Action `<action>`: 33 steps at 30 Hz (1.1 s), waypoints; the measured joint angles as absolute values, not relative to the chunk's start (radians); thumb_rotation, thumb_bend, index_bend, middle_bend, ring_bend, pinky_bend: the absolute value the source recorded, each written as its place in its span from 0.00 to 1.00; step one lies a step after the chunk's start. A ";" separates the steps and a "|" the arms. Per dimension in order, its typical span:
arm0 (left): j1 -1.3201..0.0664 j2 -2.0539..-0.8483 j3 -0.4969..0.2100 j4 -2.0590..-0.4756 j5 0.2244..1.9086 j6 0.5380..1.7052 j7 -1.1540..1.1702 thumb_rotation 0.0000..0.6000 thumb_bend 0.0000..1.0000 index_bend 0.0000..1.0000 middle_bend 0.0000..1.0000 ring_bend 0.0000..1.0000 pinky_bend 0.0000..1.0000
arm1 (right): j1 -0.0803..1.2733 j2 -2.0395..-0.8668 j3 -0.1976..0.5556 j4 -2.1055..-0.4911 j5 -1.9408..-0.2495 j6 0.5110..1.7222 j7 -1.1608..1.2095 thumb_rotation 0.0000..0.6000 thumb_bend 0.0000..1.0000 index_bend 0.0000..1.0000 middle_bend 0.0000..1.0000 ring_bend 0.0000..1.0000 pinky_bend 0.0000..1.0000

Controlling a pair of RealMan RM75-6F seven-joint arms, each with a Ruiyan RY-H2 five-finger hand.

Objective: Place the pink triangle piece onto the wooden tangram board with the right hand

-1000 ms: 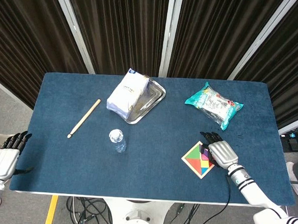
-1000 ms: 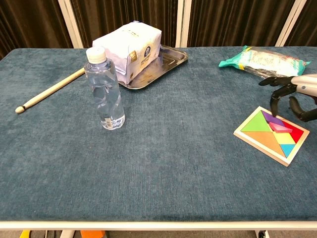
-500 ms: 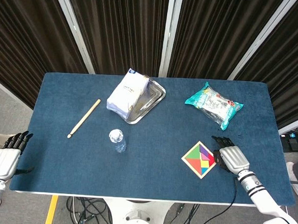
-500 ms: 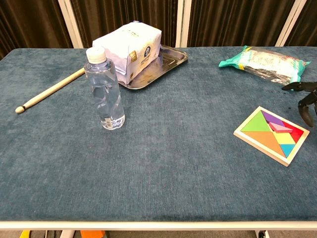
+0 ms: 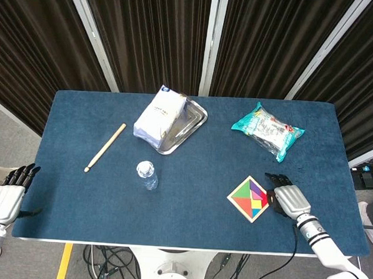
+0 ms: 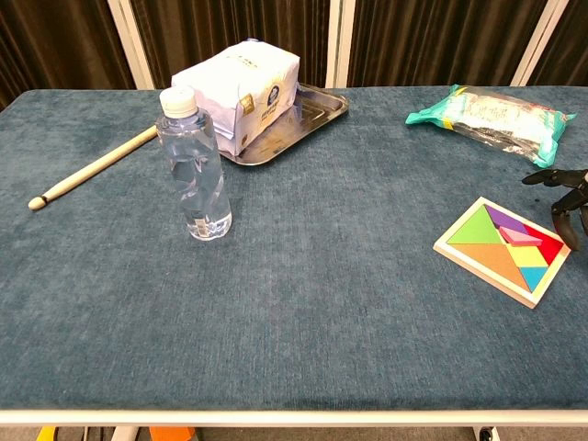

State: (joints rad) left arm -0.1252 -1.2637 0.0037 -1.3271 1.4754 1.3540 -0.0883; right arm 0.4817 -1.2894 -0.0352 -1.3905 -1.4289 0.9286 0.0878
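The wooden tangram board lies on the blue table near its front right. The pink triangle piece rests on the board among the coloured pieces. My right hand hovers just right of the board, fingers apart, holding nothing. In the chest view only its dark fingertips show at the frame's right edge. My left hand hangs off the table's left front corner, empty, fingers spread.
A water bottle stands left of centre. A drumstick lies far left. A metal tray with a white packet sits at the back. A green snack bag lies behind the board.
My right hand drew back off the board toward the right and front. The pink triangle stays on the board. The left hand has not moved.
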 measured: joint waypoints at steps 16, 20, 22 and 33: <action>-0.125 -1.264 0.004 -1.325 1.474 1.353 -0.090 1.00 0.00 0.04 0.00 0.00 0.10 | 0.503 -1.320 -0.022 -1.374 -1.430 0.899 0.070 0.96 0.86 0.56 0.04 0.00 0.00; -0.125 -1.265 0.004 -1.323 1.473 1.351 -0.090 1.00 0.00 0.04 0.00 0.00 0.10 | 0.509 -1.328 -0.017 -1.371 -1.431 0.897 0.066 0.96 0.86 0.56 0.04 0.00 0.00; -0.124 -1.265 0.004 -1.323 1.472 1.352 -0.091 1.00 0.00 0.04 0.00 0.00 0.10 | 0.511 -1.331 -0.015 -1.369 -1.430 0.895 0.063 0.96 0.86 0.56 0.04 0.00 0.00; -0.121 -1.265 0.004 -1.318 1.470 1.353 -0.097 1.00 0.00 0.05 0.00 0.00 0.10 | 0.520 -1.350 -0.005 -1.354 -1.416 0.882 0.059 0.96 0.86 0.56 0.04 0.00 0.00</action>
